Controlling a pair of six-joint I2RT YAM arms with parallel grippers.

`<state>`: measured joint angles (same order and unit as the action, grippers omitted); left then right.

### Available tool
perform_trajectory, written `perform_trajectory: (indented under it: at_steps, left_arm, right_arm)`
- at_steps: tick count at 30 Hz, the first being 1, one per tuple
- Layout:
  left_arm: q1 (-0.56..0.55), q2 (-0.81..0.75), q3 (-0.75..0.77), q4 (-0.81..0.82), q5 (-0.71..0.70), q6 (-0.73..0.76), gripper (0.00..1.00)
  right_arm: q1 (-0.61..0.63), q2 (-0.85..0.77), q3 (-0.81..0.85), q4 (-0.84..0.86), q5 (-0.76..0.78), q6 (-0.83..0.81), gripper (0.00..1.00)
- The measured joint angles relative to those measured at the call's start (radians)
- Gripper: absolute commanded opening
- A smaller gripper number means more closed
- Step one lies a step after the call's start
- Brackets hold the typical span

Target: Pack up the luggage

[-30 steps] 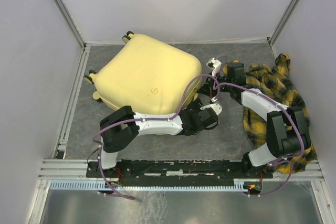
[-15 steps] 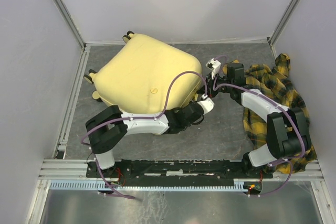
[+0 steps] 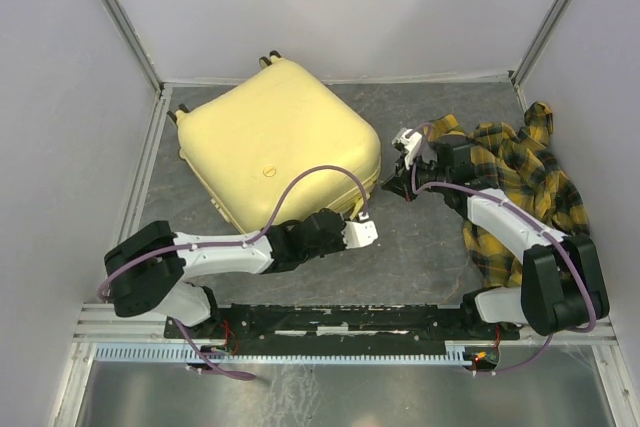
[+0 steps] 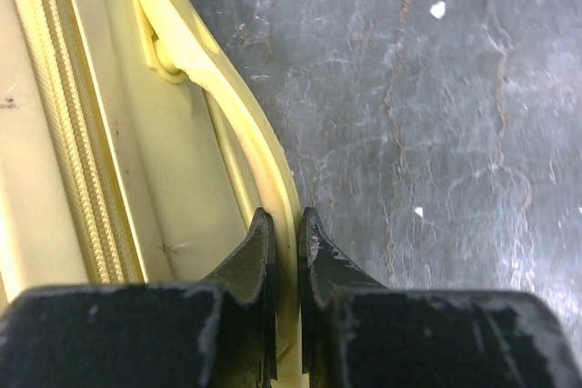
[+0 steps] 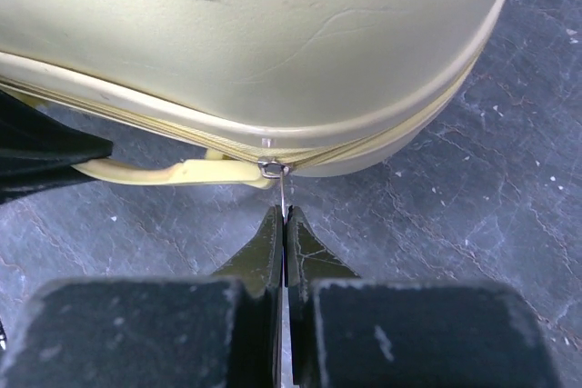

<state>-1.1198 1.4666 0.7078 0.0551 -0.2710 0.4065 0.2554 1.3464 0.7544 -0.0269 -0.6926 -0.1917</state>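
Note:
The luggage [image 3: 275, 147] is a pale yellow hard-shell suitcase lying shut on the grey floor, wheels toward the back left. My left gripper [image 3: 356, 219] is at its near right edge, shut on the yellow handle [image 4: 227, 106]; the handle strip runs between the fingers [image 4: 286, 224]. My right gripper [image 3: 393, 187] is at the suitcase's right corner, shut on the thin metal zipper pull [image 5: 283, 190], which hangs from the zipper line under the shell [image 5: 273, 34]. The handle [image 5: 182, 173] also shows in the right wrist view.
A yellow and black plaid shirt [image 3: 520, 187] lies heaped on the floor at the right, behind and beside my right arm. Grey walls enclose the floor on three sides. A metal rail [image 3: 330, 322] runs along the near edge.
My left gripper has come in to the handle and shut on it, and the left arm has stretched lower and leftward. The suitcase has turned and shifted a little. The right gripper stays shut.

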Motion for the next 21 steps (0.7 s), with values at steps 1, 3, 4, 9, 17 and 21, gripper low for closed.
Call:
perform_trajectory:
  at_steps: [1, 3, 4, 9, 17, 21]
  left_arm:
    - [0.007, -0.018, -0.013, -0.003, 0.027, 0.025, 0.03]
    - [0.020, -0.057, -0.046, -0.005, 0.075, 0.076, 0.03]
    - [0.027, -0.085, -0.071, -0.006, 0.099, 0.111, 0.03]
    - [0.049, -0.237, -0.190, -0.034, 0.185, 0.282, 0.03]
    - [0.074, -0.299, -0.212, -0.109, 0.257, 0.444, 0.03]
    - [0.080, -0.314, -0.215, -0.136, 0.276, 0.495, 0.03]
  right_arm:
    - [0.000, -0.012, -0.009, -0.001, 0.006, -0.010, 0.02]
    - [0.000, -0.024, -0.019, 0.002, 0.024, -0.019, 0.02]
    - [0.000, -0.026, -0.022, 0.006, 0.033, -0.019, 0.02]
    - [0.000, -0.026, -0.024, 0.019, 0.070, -0.024, 0.02]
    - [-0.005, 0.015, 0.000, 0.039, 0.077, -0.037, 0.02]
    - [-0.016, 0.093, 0.061, 0.069, 0.076, -0.016, 0.02]
